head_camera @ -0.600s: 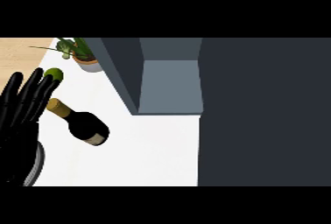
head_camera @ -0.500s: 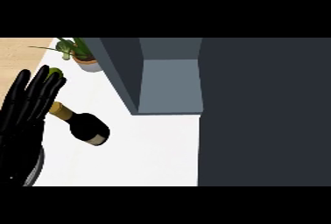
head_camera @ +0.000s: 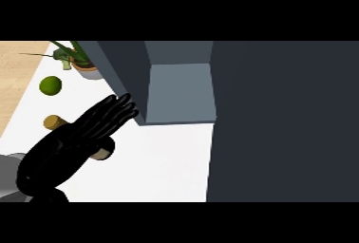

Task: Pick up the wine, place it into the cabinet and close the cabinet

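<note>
The wine bottle stands upright on the white counter point(head_camera: 161, 161), mostly hidden under my left hand point(head_camera: 73, 147). Only its tan neck end point(head_camera: 52, 122) and a bit of its pale label point(head_camera: 105, 153) show. The hand is open, its straight fingers point(head_camera: 116, 110) stretched up and right over the bottle and reaching close to the cabinet's lower left corner. The grey cabinet point(head_camera: 179, 92) stands open at the back, its inside visible. Its dark door point(head_camera: 280, 118) fills the right side of the view. My right hand does not show.
A green lime point(head_camera: 51, 85) lies on the counter left of the cabinet. Behind it is a potted plant point(head_camera: 80, 64). Wooden floor point(head_camera: 17, 80) shows past the counter's left edge. A grey forearm point(head_camera: 8, 173) enters at the lower left.
My left hand has swept right from the view's left edge and now covers most of the bottle. The lime, half hidden before, is in plain sight.
</note>
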